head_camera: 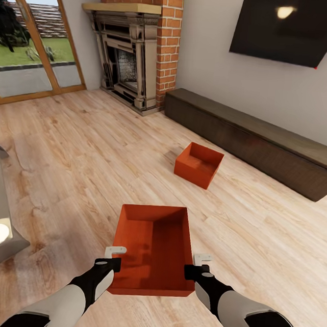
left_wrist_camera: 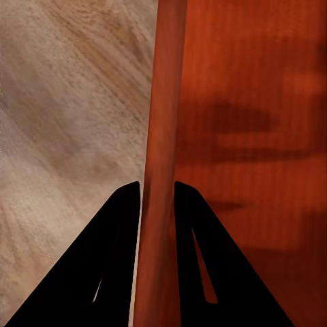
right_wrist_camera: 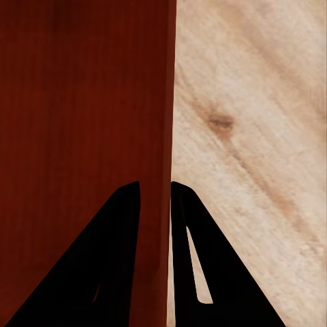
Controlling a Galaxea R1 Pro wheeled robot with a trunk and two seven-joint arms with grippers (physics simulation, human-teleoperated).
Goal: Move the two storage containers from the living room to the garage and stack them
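I pinch the near box (head_camera: pixel 152 251) by opposite side walls, left fingers (left_wrist_camera: pixel 157 194) and right fingers (right_wrist_camera: pixel 155 193) clamped on them, so it carries level while the other box (head_camera: pixel 198 164) waits by the bench (head_camera: pixel 263 142).

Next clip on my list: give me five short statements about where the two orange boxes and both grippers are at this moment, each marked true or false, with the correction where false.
1. The left gripper straddles a side wall of the near box, one finger inside and one outside. True.
2. The right gripper hangs open, away from the box. False: it clamps the opposite side wall.
3. The far box lies on the wood floor in front of the dark bench. True.
4. The far box is stacked on the near box. False: they are apart, the far one nearer the bench.
5. The near box holds a smaller object. False: its inside is empty.
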